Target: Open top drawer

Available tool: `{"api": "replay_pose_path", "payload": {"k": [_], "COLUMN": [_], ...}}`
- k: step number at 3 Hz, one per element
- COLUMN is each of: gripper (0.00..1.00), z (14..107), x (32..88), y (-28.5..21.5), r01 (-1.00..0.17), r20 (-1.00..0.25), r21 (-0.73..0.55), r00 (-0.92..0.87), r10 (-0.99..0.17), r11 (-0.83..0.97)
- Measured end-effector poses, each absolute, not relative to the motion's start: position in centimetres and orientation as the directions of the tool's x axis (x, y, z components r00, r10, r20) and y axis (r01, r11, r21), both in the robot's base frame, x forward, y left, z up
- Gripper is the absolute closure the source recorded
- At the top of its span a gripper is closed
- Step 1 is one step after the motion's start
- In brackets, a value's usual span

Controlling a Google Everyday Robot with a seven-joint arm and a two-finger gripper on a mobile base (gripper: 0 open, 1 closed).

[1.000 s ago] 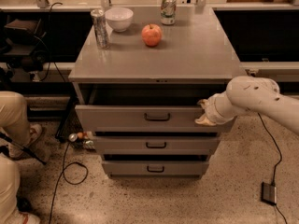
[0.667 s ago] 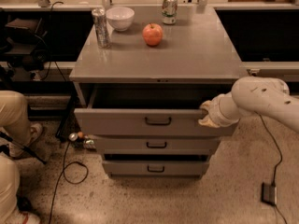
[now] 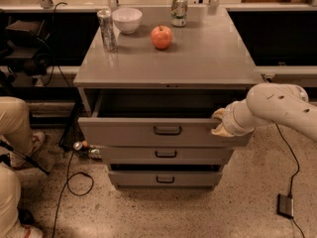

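The top drawer (image 3: 129, 131) of the grey metal cabinet stands pulled out, its dark inside showing behind the front. Its small black bar handle (image 3: 167, 130) is at the centre of the front. My gripper (image 3: 218, 123) is at the right end of the drawer front's top edge, with the white arm (image 3: 277, 108) reaching in from the right. Two shorter-fronted drawers (image 3: 163, 154) sit shut below it.
On the cabinet top (image 3: 198, 53) stand a tall silver can (image 3: 106, 29), a white bowl (image 3: 127, 19), a red apple (image 3: 162, 37) and a second can (image 3: 179, 9). A person's legs (image 3: 15, 133) are at the left. Cables (image 3: 74, 182) and a small black box (image 3: 286, 205) lie on the floor.
The top drawer has slid further out toward the camera, and my gripper has moved with its front edge.
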State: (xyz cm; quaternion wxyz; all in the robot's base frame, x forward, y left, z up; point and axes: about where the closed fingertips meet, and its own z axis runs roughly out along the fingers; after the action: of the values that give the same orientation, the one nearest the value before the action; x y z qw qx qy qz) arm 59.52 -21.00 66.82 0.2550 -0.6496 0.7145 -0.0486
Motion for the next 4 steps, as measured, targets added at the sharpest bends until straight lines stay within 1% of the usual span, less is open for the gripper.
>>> {"api": "replay_pose_path", "payload": {"k": [1, 3, 4], "gripper": [1.00, 1.00, 1.00], "z": [67.1, 67.7, 68.1], "x": [56.1, 55.3, 53.7], "y": [-21.3, -21.7, -22.3], "r01": [-0.906, -0.911, -0.914], "r20": [-0.316, -0.305, -0.283], "r21": [-0.371, -0.360, -0.347], "r00": [-0.086, -0.086, -0.112], "r10": [-0.945, -0.948, -0.952], "r11": [0.206, 0.199, 0.211]}}
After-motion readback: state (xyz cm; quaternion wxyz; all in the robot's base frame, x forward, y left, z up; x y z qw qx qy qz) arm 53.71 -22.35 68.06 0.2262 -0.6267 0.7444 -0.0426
